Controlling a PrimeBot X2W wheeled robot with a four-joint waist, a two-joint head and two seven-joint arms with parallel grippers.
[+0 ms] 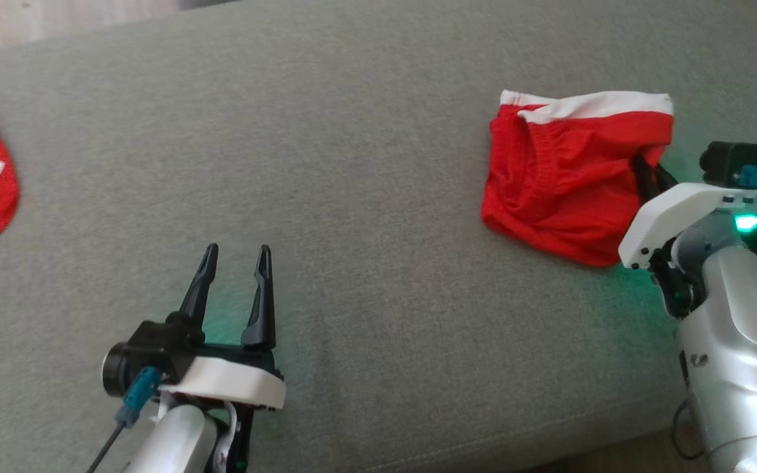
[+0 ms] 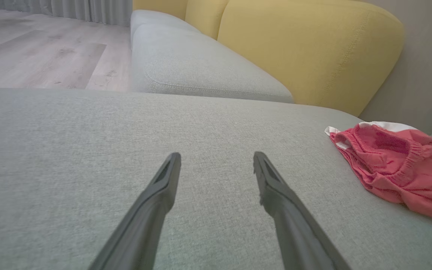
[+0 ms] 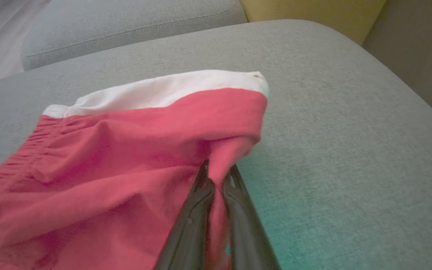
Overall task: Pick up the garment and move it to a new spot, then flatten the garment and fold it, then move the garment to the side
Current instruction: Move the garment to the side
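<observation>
Right gripper (image 3: 218,173): we reach in from the right and pinch the edge of the red shorts (image 3: 126,150), fingers closed on fabric.
Left gripper (image 1: 235,255): we hold it low over the grey cushion (image 1: 365,197), fingers spread, empty.

Found the garment (image 1: 569,184) lying rumpled toward the right end of the grey sofa seat (image 1: 352,197). Red cloth, white-banded along the far edge, with a gathered elastic hem showing. Noted its right-hand fold bunched and pinched in the closed right pincer (image 3: 218,176).
</observation>
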